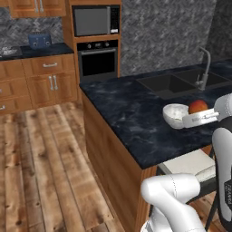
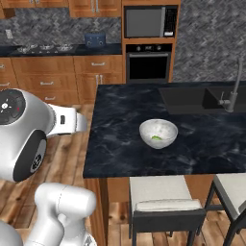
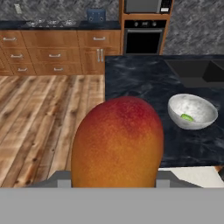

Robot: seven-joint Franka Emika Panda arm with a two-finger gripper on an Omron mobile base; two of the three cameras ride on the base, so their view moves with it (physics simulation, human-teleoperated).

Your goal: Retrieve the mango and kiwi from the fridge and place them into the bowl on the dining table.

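Smooth oval red-orange mango [image 3: 117, 142]

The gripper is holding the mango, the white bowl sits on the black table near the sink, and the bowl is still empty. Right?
Not quite: the bowl is not empty. The right base view and hand view show a small green piece inside it. The gripper does hold the mango, and the bowl stands on the dining table near the sink.

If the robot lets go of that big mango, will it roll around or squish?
The mango looks smooth and rounded, so it would probably roll or wobble on a flat top. Its skin looks firm and unbruised, so likely no squishing. Dropped into the white bowl, the curved sides should stop it, though it seems big for that bowl.
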